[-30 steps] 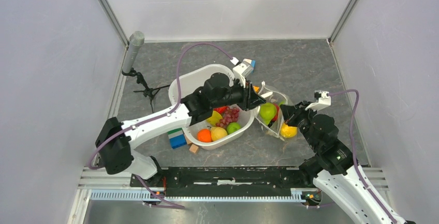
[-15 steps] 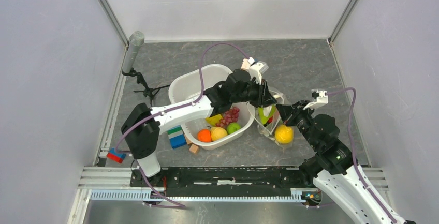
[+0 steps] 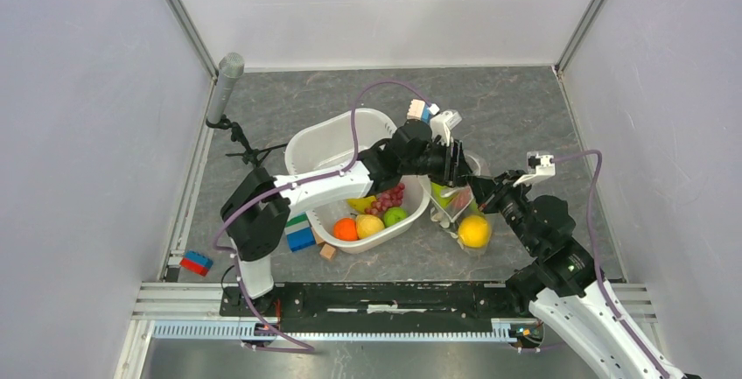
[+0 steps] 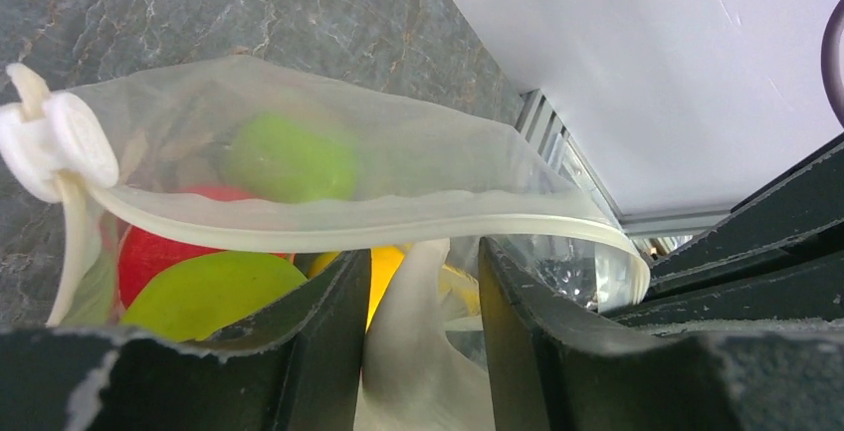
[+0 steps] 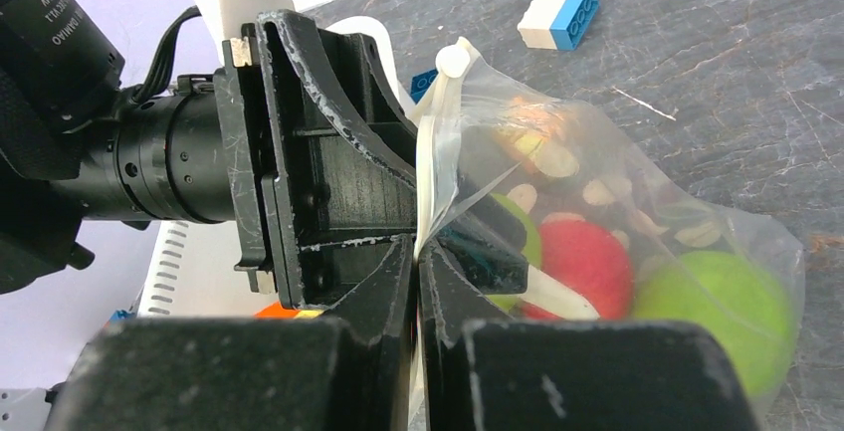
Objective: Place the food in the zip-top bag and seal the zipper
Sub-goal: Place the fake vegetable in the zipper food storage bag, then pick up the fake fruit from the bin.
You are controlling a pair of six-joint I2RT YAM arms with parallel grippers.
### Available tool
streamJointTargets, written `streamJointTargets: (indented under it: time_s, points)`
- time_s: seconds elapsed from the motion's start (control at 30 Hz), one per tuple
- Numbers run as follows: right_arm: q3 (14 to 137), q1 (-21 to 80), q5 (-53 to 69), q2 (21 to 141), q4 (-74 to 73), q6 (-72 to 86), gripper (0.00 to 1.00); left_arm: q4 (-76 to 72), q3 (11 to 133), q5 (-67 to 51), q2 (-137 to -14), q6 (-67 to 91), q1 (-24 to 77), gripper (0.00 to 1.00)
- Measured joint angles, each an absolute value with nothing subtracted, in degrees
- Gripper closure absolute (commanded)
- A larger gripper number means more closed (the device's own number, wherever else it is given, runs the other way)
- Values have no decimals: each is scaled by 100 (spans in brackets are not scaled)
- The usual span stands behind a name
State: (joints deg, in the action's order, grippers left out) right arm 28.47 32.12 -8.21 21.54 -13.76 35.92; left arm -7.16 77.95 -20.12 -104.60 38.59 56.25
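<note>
The zip-top bag [image 3: 451, 210] stands open just right of the white tub [image 3: 328, 138]. It holds a red apple [image 5: 587, 252], green apples [image 5: 712, 307] and a yellow fruit [image 3: 474, 231]. My left gripper [image 3: 455, 165] is at the bag's mouth. In the left wrist view [image 4: 418, 257] its jaws stand apart with a smooth white object between them, reaching into the bag. The far zipper [image 4: 348, 227] curves across in front. My right gripper [image 3: 484, 189] is shut on the zipper edge [image 5: 428, 152], as the right wrist view [image 5: 418, 252] shows. An orange [image 3: 346, 228], yellow fruit [image 3: 368, 225], a green apple [image 3: 395, 216] and grapes [image 3: 389, 195] lie in the tub.
A blue-green block [image 3: 299, 232] and a wooden cube [image 3: 327, 251] lie in front of the tub. A blue-white block [image 5: 557, 15] lies behind the bag. A red-blue block [image 3: 197, 263] is at the near left. A microphone stand [image 3: 229, 81] is at the left wall.
My left arm moved a little right and down at the bag's mouth. The bag shifted and its yellow fruit sank toward the near side. The right gripper kept its hold.
</note>
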Motion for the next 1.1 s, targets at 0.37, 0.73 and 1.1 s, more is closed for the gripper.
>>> streamJointTargets:
  time_s: [0.37, 0.73, 1.1]
  points:
    - [2803, 3223, -1365, 1802, -1627, 3680, 93, -539, 7830, -2012, -10499, 3765, 5640, 27]
    - [2571, 3225, -2375, 1275, -1898, 4080, 92, 425, 7835, -1885, -9168, 2814, 5902, 20]
    - [3459, 3221, -2169, 2294, -2104, 3092, 93, 1170, 6936, 558, -7990, 1933, 5747, 0]
